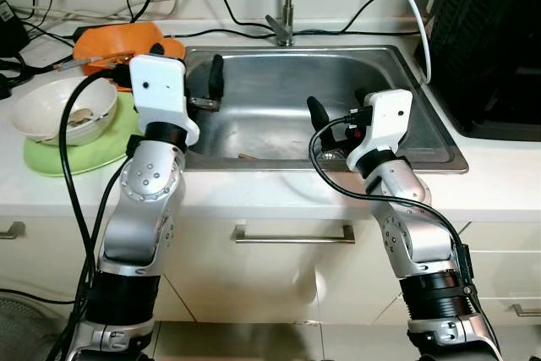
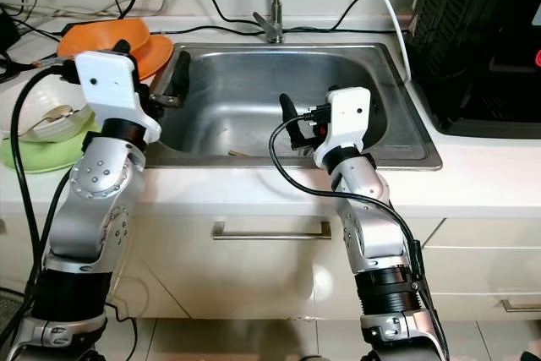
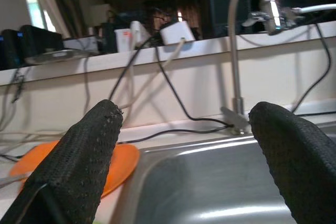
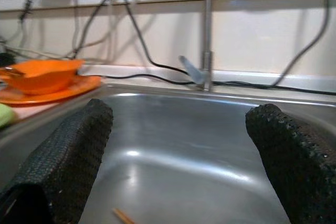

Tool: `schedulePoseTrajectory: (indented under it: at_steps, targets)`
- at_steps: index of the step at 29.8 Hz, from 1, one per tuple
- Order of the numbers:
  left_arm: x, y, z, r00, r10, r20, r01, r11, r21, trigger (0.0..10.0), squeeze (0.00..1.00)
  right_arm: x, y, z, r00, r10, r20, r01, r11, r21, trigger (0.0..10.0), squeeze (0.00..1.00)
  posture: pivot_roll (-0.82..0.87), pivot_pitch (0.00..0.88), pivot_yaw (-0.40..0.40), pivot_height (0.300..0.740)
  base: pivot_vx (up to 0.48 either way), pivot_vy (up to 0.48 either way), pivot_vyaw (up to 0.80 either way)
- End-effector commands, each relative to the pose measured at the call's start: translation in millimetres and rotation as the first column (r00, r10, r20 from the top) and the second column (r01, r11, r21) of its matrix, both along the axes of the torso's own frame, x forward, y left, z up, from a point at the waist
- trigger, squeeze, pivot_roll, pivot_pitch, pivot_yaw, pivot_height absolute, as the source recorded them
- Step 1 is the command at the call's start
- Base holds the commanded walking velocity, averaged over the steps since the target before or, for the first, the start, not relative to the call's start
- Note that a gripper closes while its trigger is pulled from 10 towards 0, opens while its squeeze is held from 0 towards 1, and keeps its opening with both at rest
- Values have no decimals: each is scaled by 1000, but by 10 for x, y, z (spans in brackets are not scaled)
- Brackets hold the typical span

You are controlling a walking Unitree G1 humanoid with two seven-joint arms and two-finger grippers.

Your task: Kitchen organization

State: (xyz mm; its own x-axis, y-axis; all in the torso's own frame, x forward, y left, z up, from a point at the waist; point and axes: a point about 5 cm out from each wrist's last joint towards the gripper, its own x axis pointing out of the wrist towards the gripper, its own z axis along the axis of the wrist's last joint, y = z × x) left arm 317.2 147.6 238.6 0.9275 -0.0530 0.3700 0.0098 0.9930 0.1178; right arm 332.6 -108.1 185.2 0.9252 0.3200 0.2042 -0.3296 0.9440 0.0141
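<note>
Hovering both arms at the sink (image 1: 427, 116): left gripper (image 3: 184, 166) and right gripper (image 4: 184, 166) spread wide, holding nothing. Dishes wait left: orange bowl (image 1: 118, 44), white bowl (image 1: 59, 112) on green plate (image 1: 51, 158). Risk: we snag counter cables (image 1: 228, 19) reaching over.

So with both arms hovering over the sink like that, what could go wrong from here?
The left gripper, fingers open, sits close to the stacked orange dishes and the white bowl on the green plate; a sideways swing could knock them. Loose black cables trail along the counter behind the faucet and could snag either arm.
</note>
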Motion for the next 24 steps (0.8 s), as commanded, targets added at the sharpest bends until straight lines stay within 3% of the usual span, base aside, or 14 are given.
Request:
schedulePoseTrajectory:
  at_steps: [1,4,16,24]
  targets:
    - [-3,19,60,1000,14,19,-14,1000,-8,10000,0,-9,25,96,1000,15,27,-15,1000,8,10000,541,-69,0,38,740,0,0,0]
    - [0,17,70,1000,13,20,-13,1000,-10,10000,0,-11,26,96,1000,15,26,-15,1000,7,10000,541,-71,0,39,740,0,-205,0]
    - [8,-7,67,1000,0,18,0,1000,-17,10000,0,-25,5,103,1000,7,30,-6,1000,-5,10000,514,-80,0,39,740,0,391,0]
    - [6,-9,64,1000,-19,23,19,1000,6,10000,0,-28,5,98,1000,3,28,-3,1000,-9,10000,514,-80,0,41,740,0,0,0]
